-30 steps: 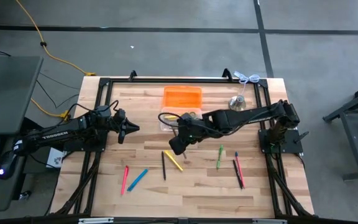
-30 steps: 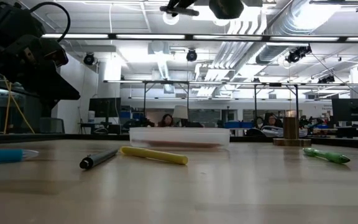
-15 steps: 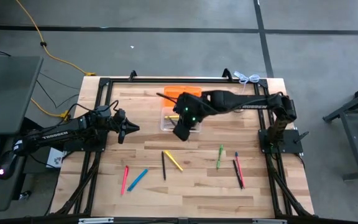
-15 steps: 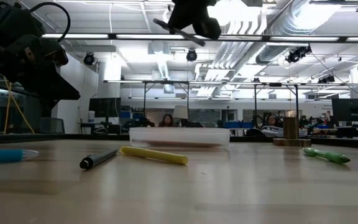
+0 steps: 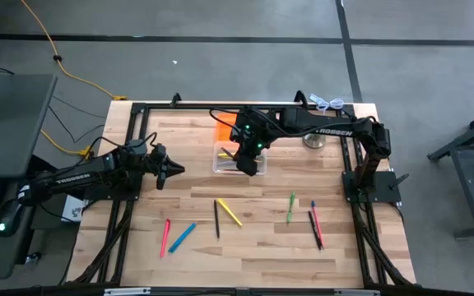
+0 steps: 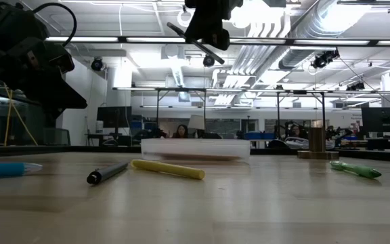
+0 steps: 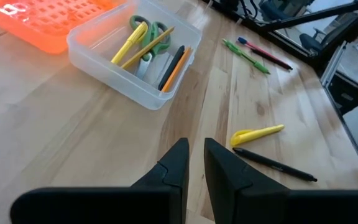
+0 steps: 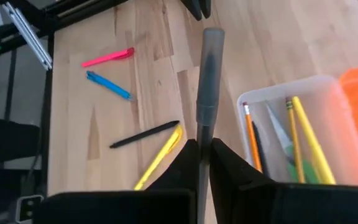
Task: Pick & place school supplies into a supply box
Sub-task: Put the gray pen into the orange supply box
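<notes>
The clear supply box stands mid-table and holds a yellow marker, green scissors and several pencils. My right gripper hangs above the box's near right part, shut on a grey pen. Loose on the table lie a yellow marker, a black pen, a pink pen, a blue pen, a green pen and dark and red pens. My left gripper waits left of the box, a narrow gap between its fingers, holding nothing. My right gripper pinches the grey pen between its two fingers on the pen's thinner part. The pen runs across the fingers and sticks out on both sides of them, slanting up toward the table's left. It is lifted clear, high above the table beside the box.
An orange rectangular piece lies just beyond the box. A silver bell stands at the far right, partly under my right arm. Bare wood lies between my left gripper and the box.
My right gripper has carried the grey pen toward the table's far edge, from above the yellow marker to over the supply box. It rolled its wrist on the way and stayed shut on the pen.
</notes>
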